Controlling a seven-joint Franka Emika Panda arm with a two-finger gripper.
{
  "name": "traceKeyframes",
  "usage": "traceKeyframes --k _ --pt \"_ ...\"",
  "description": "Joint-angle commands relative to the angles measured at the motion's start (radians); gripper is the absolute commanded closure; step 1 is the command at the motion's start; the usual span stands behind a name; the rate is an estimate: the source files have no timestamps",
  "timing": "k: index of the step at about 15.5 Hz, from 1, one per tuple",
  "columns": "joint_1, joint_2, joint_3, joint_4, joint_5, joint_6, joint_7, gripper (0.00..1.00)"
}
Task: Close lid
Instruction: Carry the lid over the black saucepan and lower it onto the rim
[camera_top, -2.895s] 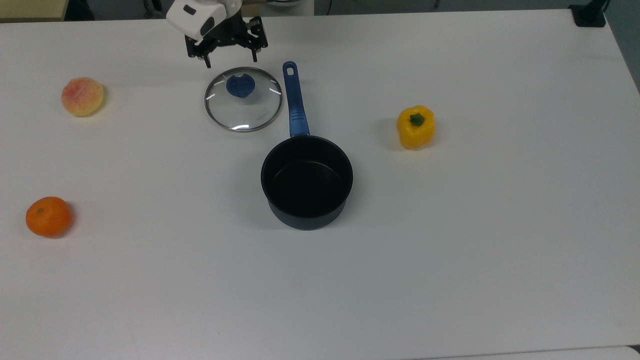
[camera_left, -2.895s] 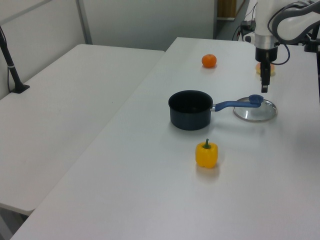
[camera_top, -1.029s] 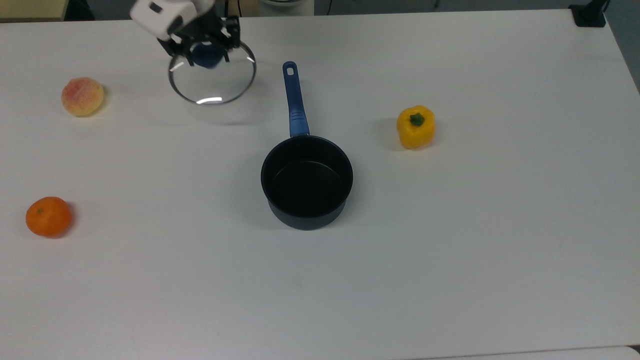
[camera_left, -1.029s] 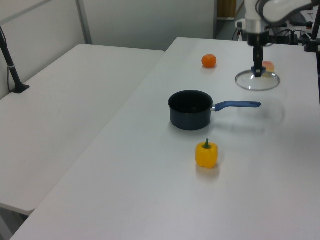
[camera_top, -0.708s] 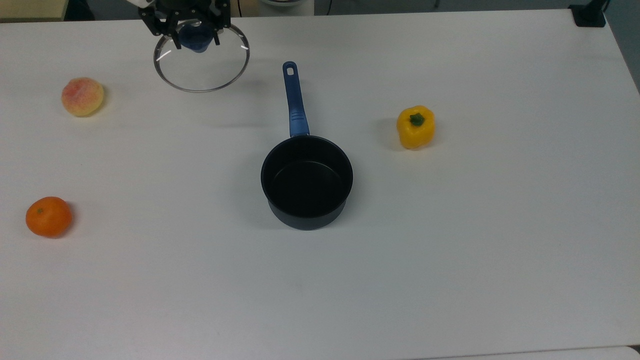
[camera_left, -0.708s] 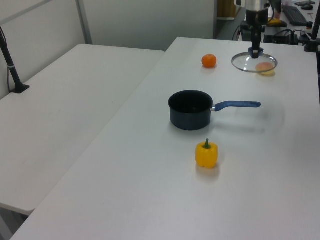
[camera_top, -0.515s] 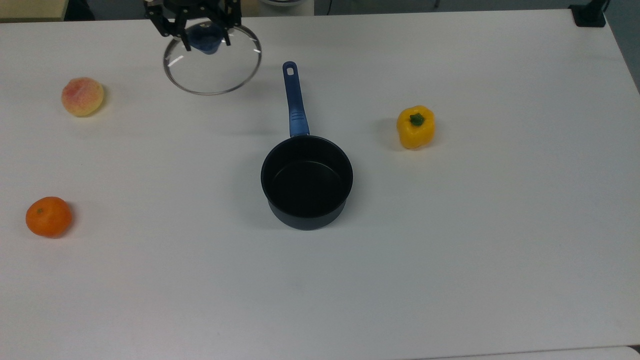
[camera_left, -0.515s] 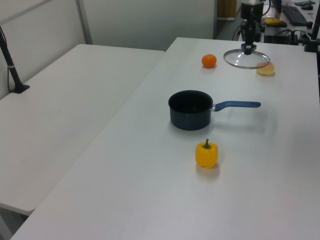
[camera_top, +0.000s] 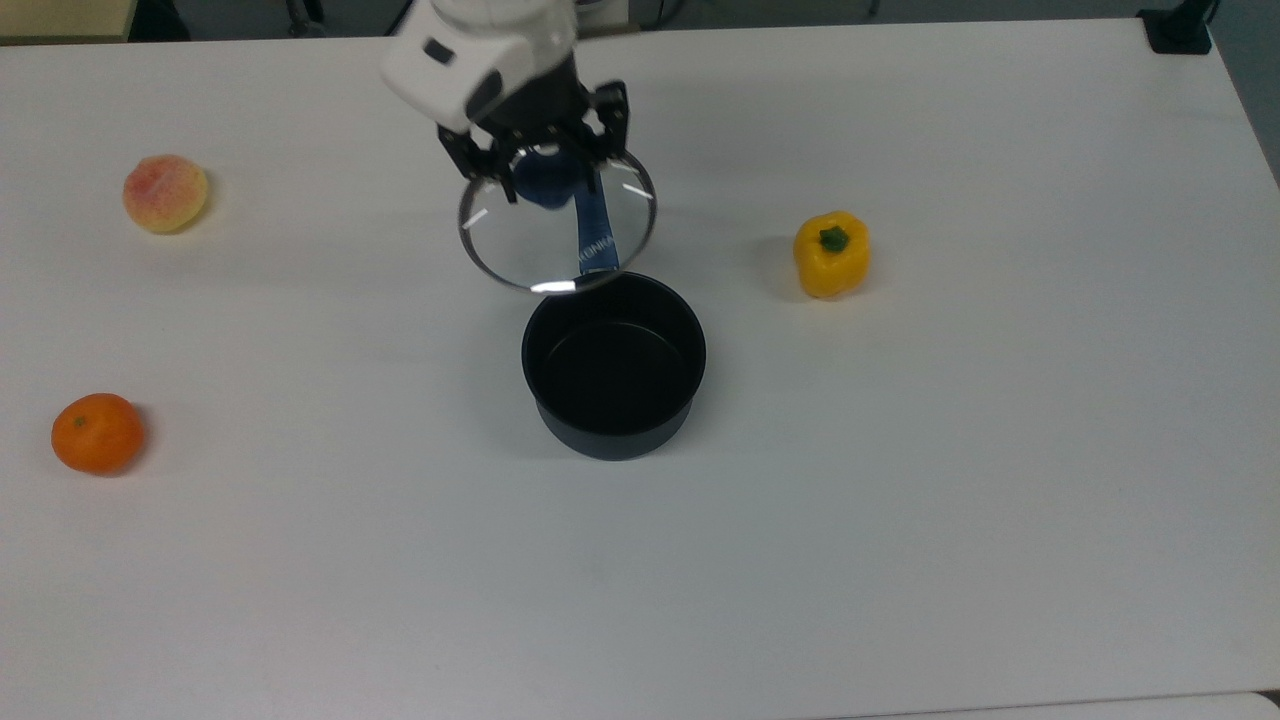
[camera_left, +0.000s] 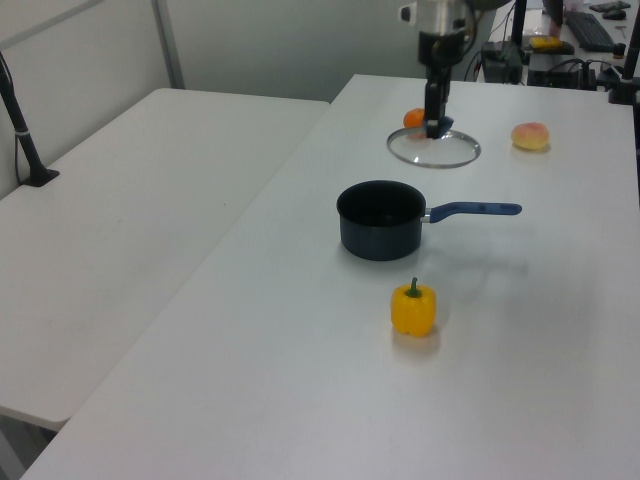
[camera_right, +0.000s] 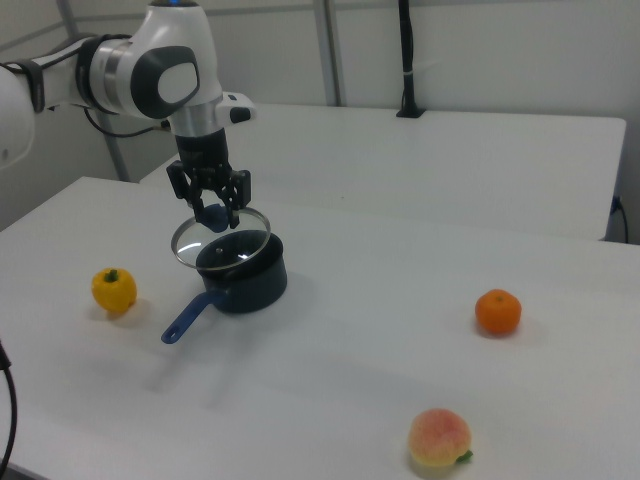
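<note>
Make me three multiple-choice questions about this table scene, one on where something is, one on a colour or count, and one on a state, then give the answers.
1. Where is the lid?
A. flat on the table
B. held in the air above the table
C. seated on the saucepan

2. How many pieces of fruit or vegetable are on the table?
A. three
B. one
C. five

3. What is in the saucepan?
A. the pepper
B. the orange
C. nothing

Answers: 1 B, the gripper is shut on the lid's blue knob and carries it clear of the table. 2 A, a peach, an orange and a yellow pepper. 3 C, the top view shows its bare dark bottom.
</note>
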Motion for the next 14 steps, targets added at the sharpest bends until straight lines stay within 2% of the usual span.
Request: traceKeyframes --k 1,5,14 --pt "0.031 0.119 -0.007 0.138 -0.003 -0.029 0.025 0.98" --pt "0.046 0.188 -0.007 0.185 -0.004 0.005 0.027 0.98" --pt "0.062 0.253 -0.007 0.185 -0.03 0.12 0.025 0.98"
